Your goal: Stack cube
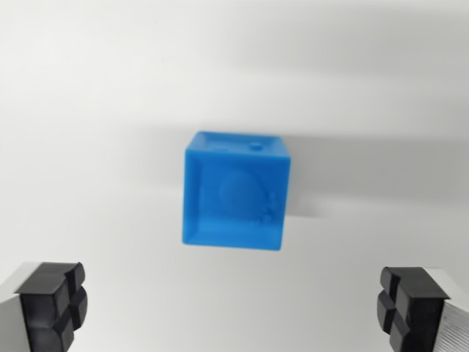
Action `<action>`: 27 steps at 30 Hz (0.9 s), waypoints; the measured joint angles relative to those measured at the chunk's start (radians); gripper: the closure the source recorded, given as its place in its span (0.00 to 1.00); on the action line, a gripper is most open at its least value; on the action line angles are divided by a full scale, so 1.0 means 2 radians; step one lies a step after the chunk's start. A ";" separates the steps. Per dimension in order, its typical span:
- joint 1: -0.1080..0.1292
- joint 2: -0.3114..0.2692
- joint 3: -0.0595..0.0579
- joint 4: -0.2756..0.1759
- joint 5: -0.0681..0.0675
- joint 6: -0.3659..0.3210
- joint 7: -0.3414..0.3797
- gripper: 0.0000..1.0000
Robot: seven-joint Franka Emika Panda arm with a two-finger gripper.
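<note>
End effector (234, 312) fingers (50, 304) cropped by bottom edge; blue cube (234, 192) blurred

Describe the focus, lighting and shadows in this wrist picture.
Wrist view: the blue cube is slightly soft, its edges blurred; it casts a faint grey shadow toward the wrist view's right on the white table; lighting is even, without glare; the fingertips look sharper.

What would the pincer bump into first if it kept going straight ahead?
Probably the blue cube. It sits ahead of the open pincer, roughly centered between the fingertips. Depth is hard to judge, so the fingers might straddle it and meet the white surface instead.
</note>
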 joint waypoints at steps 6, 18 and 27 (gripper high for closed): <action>0.000 0.038 0.000 -0.002 0.006 0.039 -0.006 0.00; -0.002 0.112 0.005 0.006 0.020 0.105 -0.017 0.00; -0.009 0.158 0.013 0.016 0.025 0.141 -0.020 0.00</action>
